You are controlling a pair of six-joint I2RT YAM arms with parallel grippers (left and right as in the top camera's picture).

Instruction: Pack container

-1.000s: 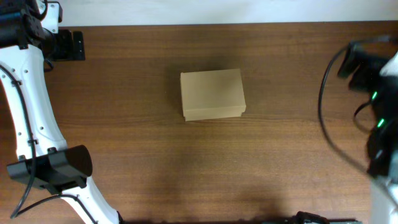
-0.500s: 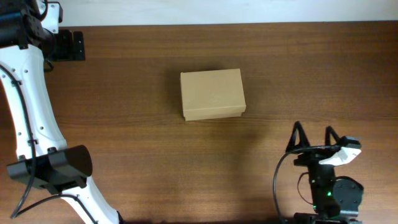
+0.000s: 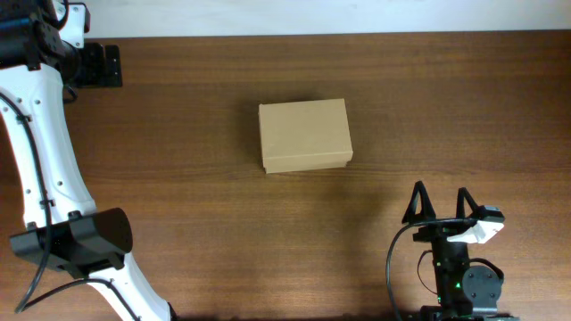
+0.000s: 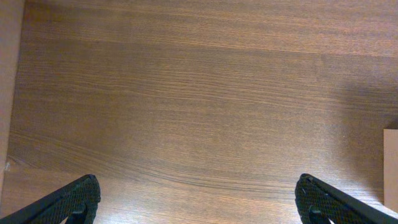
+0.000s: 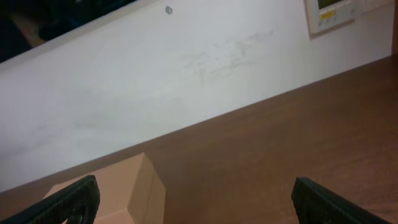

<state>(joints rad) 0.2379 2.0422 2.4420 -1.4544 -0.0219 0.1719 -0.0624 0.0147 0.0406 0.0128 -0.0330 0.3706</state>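
Note:
The container [image 3: 305,135] is a tan cardboard box with its lid down, standing in the middle of the brown table. My right gripper [image 3: 440,203] is at the front right, well short of the box, with its fingers spread and pointing toward the back. In the right wrist view the container [image 5: 118,186] shows low on the left, and the right gripper [image 5: 196,205] is open with nothing in it. My left gripper [image 3: 105,64] sits at the far back left corner. In its wrist view the left gripper [image 4: 199,208] is open over bare wood, with a sliver of the container [image 4: 392,165] at the right edge.
The left arm's white links [image 3: 40,160] run down the table's left side to a black joint [image 3: 85,241]. The table's back edge [image 3: 357,36] meets a white wall. A wall panel [image 5: 329,12] shows at the top right of the right wrist view.
The right arm has swung from the table's right edge down to the front right and now points at the back. The box and the left arm have not moved.

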